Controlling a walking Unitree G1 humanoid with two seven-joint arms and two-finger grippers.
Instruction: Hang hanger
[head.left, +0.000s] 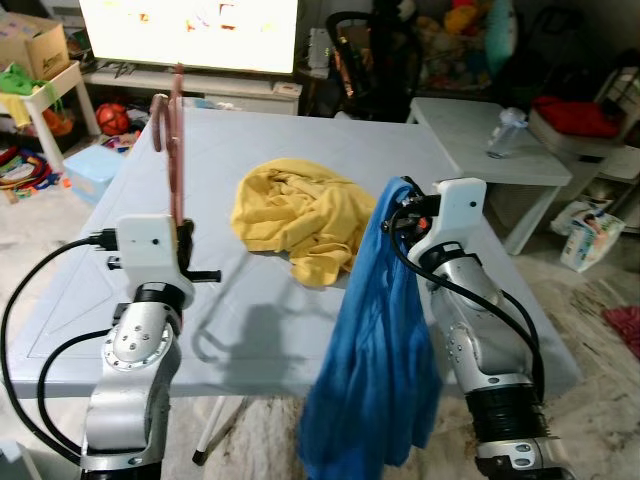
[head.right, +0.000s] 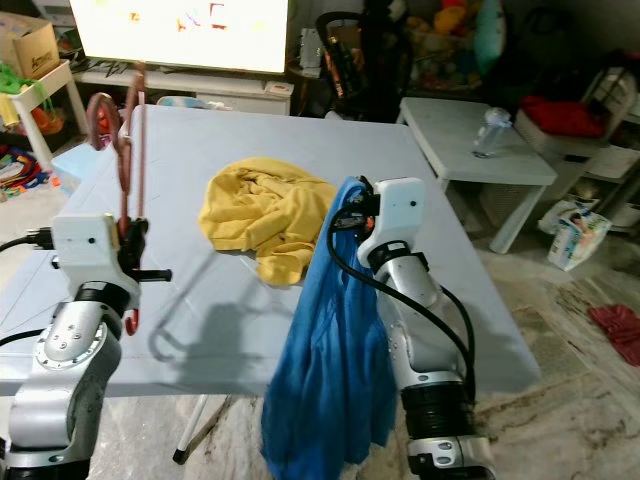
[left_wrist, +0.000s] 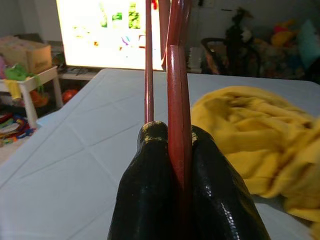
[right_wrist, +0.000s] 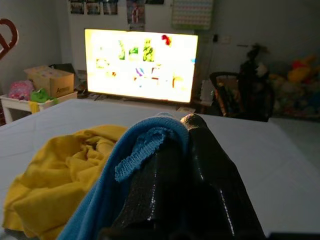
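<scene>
1. The left gripper (left_wrist: 175, 150) stands over the near left part of the pale blue table (head.left: 300, 330), its two black fingers (left_wrist: 145, 185) pressed together on the lower bar of the red hanger (head.left: 176, 150), which rises upright above the wrist with its hook at the top.
2. The right gripper (right_wrist: 182, 132) is raised at the near right of the table, its fingers pinching the edge of a blue garment (head.left: 375, 360) that hangs down past the table's near edge.
3. A crumpled yellow garment (head.left: 300, 220) lies on the table between and beyond the two arms, apart from both.
4. The step in hand looks like bringing hanger and blue garment together. To do it well, I would keep the hanger pinch firm so the thin bar does not twist, and steer one hanger arm into the garment's opening rather than against bunched cloth.
5. The opening of the blue garment cannot be made out, so the entry point is uncertain.
6. Containers: a cardboard box (head.left: 30, 45) sits on a small white side table far left; its contents cannot be told.
</scene>
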